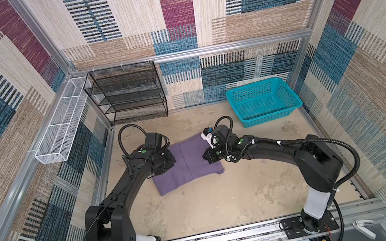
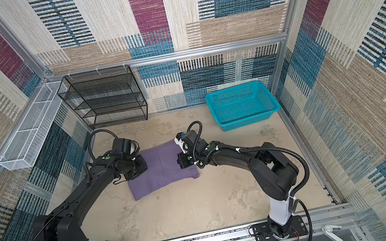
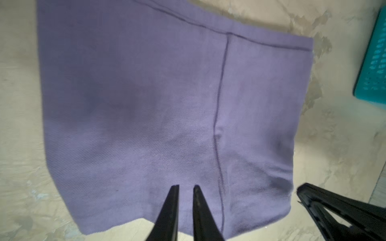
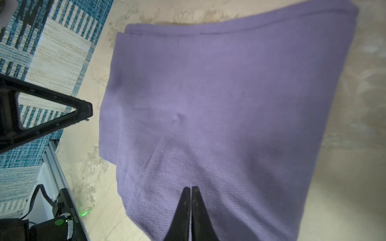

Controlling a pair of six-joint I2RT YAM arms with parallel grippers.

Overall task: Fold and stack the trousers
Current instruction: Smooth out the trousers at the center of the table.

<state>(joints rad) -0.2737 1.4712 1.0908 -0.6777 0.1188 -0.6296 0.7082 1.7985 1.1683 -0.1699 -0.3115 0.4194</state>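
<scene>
The table (image 1: 227, 201) filled the middle of both top views, with a teal basket (image 1: 263, 100) at its far right corner, well apart from the work. The trousers (image 1: 189, 164) lay flat near the table's middle as a squat block of several layers, and the two arms reached in from opposite sides. Judging by that shape, the folding looked mostly done. At most one more fold and the stacking were left, and nothing showed where a stack should go. The right gripper (image 4: 191, 187) sat over the right part of the cloth with its fingers pressed together and its tips above the cloth. Creases ran toward the tips. The left gripper (image 3: 186, 186) sat near the left edge, its fingers nearly together with a slim gap. Whether cloth was caught there I could not tell.
</scene>
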